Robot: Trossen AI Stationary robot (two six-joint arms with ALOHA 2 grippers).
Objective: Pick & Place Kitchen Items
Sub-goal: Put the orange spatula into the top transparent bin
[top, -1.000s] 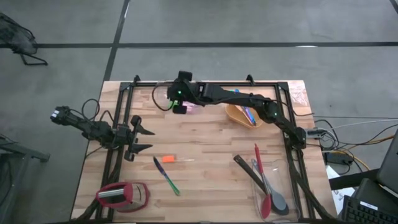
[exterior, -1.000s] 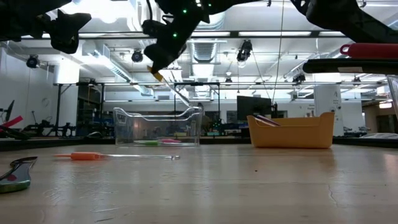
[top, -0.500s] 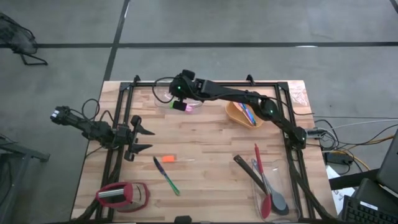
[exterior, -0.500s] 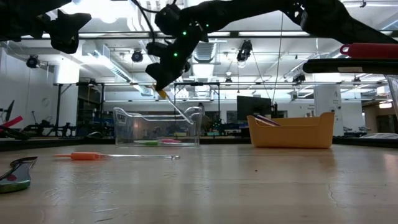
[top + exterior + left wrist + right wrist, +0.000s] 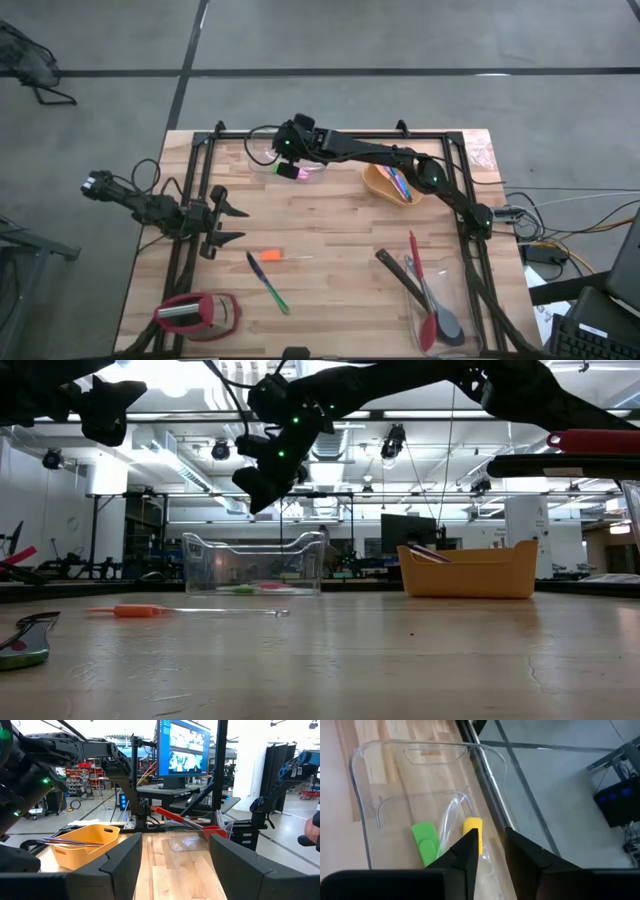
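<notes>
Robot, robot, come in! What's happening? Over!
Right gripper open above clear tub. Yellow piece inside, beside green piece. Left gripper open, waiting at left.

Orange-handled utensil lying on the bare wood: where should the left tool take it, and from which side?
Grip the orange handle, coming straight down from above. It lies flat and alone on the table; its thin clear end is hard to pinch. The left tool waits nearby, open.

clear tubs: two, one [image 5: 290,160] at the far edge, one [image 5: 432,305] near right
orange bowl [image 5: 385,185]: one
red spatula: one [image 5: 418,290]
orange-handled utensil [image 5: 272,257]: one
green-handled utensil [image 5: 268,284]: one
red-and-silver gadget [image 5: 195,315]: one
</notes>
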